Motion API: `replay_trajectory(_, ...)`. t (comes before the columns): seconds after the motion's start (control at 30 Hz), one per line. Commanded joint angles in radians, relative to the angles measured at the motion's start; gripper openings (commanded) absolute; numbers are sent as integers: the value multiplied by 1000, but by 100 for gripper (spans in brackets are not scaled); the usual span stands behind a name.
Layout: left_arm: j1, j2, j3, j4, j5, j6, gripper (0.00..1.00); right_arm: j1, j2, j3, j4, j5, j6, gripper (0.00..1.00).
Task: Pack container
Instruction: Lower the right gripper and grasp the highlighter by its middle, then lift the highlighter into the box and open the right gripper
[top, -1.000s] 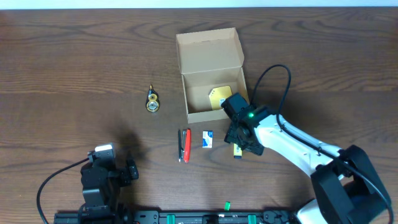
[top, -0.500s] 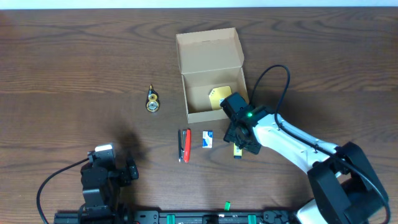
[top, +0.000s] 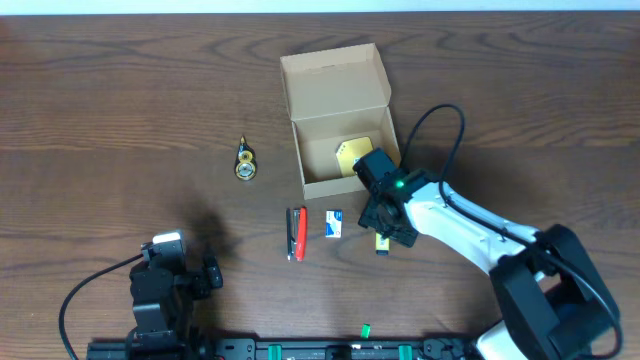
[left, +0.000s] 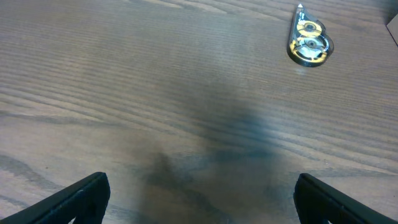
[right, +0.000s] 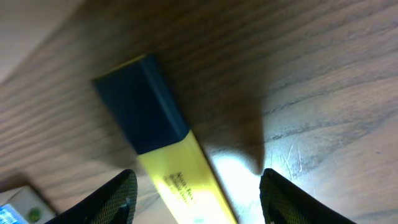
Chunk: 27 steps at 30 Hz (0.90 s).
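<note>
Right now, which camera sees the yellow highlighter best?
Right wrist: the highlighter fills the picture, yellow body and dark cap clear. Overhead shows only a tiny end under the right gripper. Left wrist misses it.

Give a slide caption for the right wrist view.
Open right gripper straddles yellow dark-capped highlighter pen on brown wooden table.

Highlighter (right: 163, 140) and right claw (right: 198, 179) cut by bottom edge, highlighter print blurred
</note>
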Motion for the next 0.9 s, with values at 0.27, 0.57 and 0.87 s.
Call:
replay_trajectory(0.27,-3,-6,-16,-8,-11,-3,95,9,43,0,-20,-44,14,12)
replay_trajectory(0.57,-3,-6,-16,-8,-11,-3,95,11,-43,0,-138,-50,14,9)
replay_trajectory(0.87,-3,-6,-16,-8,-11,-3,95,78,-277,2,-238,-6,-24,9)
